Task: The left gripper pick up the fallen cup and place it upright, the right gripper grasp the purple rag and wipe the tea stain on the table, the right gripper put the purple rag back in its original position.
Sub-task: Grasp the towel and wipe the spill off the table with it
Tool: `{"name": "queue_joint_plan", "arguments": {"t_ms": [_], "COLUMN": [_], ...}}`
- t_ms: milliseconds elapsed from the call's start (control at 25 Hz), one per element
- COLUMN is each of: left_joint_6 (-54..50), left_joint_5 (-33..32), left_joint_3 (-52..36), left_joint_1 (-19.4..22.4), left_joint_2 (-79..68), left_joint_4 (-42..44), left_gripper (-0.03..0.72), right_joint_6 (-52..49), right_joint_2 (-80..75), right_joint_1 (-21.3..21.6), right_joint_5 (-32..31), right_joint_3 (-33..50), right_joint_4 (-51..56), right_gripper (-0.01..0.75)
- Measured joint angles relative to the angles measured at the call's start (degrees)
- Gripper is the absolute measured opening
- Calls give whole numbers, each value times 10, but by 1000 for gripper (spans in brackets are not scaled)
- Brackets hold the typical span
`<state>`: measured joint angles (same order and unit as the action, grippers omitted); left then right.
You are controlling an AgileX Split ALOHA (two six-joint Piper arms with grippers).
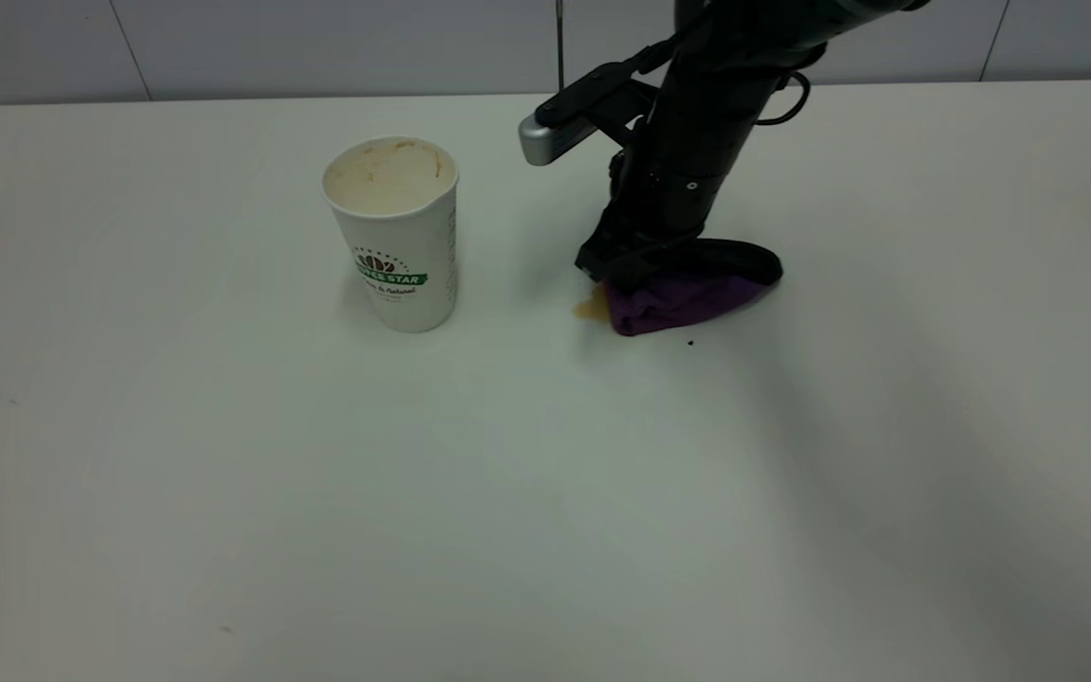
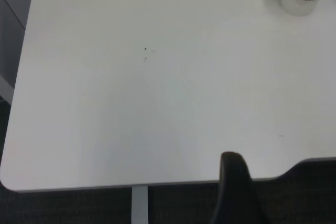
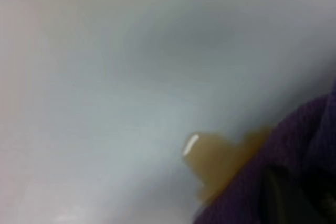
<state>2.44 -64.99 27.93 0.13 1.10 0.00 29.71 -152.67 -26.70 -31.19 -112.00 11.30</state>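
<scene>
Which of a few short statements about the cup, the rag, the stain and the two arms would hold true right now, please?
1. The cup stands upright. True.
2. The purple rag lies untouched beside the cup. False: the right gripper presses it onto the table, well away from the cup.
3. The tea stain is wiped away. False: part shows at the rag's edge.
4. The left gripper holds the cup. False: it is far from it.

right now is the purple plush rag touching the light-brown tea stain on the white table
Touching. In the right wrist view the purple plush rag overlaps the edge of the light-brown tea stain with no white table showing between them; the exterior view agrees.
</scene>
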Motion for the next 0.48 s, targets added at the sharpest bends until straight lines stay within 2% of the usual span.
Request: {"name": "queue_joint_plan", "arguments": {"t_ms": [480], "left_joint_6": [0], "left_joint_5": [0], "left_joint_3": [0], "left_joint_1": [0], "left_joint_2": [0], "left_joint_4": [0], "left_gripper": [497], "right_joint_6": [44], "right_joint_2": [-3], "right_joint_1": [-49], "right_joint_5": [-96], "right_joint_3": [-12], "right_joint_4": [60], "right_gripper": [53]}}
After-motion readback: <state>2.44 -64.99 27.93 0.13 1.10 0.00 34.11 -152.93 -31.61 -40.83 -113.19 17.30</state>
